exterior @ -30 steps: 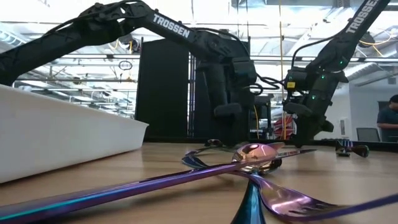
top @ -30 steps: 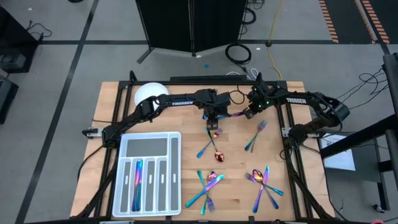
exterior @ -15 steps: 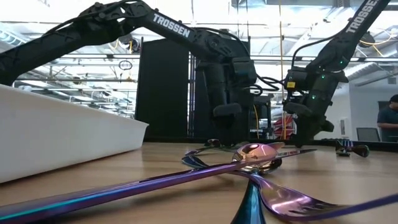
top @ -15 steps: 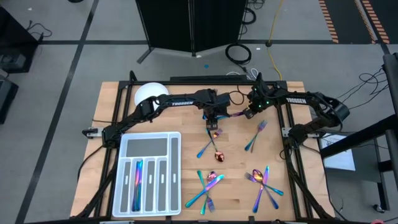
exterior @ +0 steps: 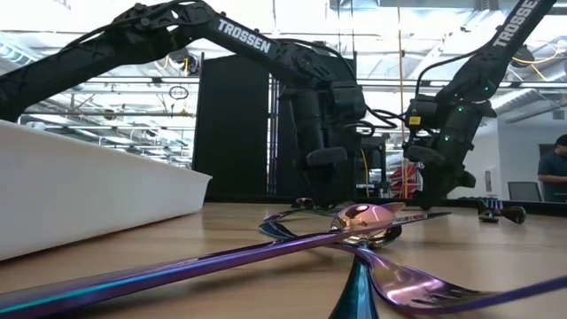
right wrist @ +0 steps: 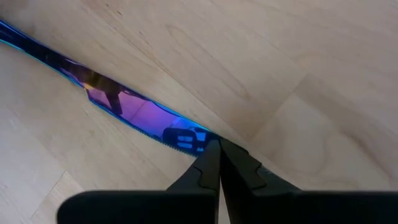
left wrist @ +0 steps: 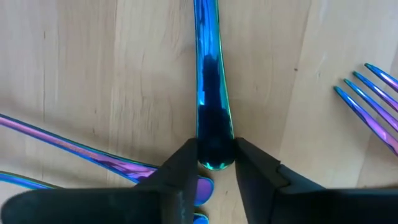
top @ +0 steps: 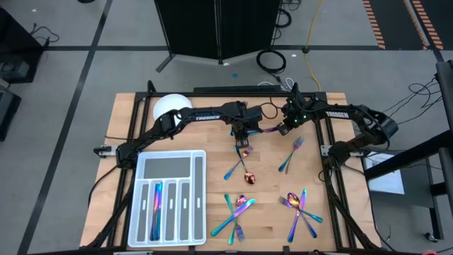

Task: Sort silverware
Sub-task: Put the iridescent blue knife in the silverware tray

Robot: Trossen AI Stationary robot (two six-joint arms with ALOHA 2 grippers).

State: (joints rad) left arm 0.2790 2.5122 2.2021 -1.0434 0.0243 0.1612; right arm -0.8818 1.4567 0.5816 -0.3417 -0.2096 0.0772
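Note:
A rainbow-finish knife [top: 245, 164] lies on the wooden table, its blue handle [left wrist: 210, 74] running away from my left gripper [left wrist: 216, 155]. That gripper [top: 243, 139] points down at the table's far middle and is shut on the handle's end. The knife's purple-blue blade [right wrist: 134, 112] lies flat just to its right. My right gripper [right wrist: 217, 149], also in the high view [top: 283, 129], stands shut at the knife's blade. More silverware lies loose near the front edge [top: 237, 212], [top: 301, 211]. My left gripper pinches the rounded free end of the knife's handle [left wrist: 214, 163] between its two fingers, one on each long edge. The fingers come from above and point down, with the handle running out from between them. The knife lies flat on the table. My right gripper's shut fingertips [right wrist: 208, 155] stand against the knife's blade at its serrated edge [right wrist: 186, 142], coming from above at a slant. The knife lies flat on the table. I cannot tell whether the tips press on it or only stand beside it.
A translucent compartment tray [top: 136, 198] with a few pieces in its slots sits at the front left. A white plate [top: 172, 105] stands at the far left. A fork [top: 291, 152] crosses a spoon near the spoon's far end.

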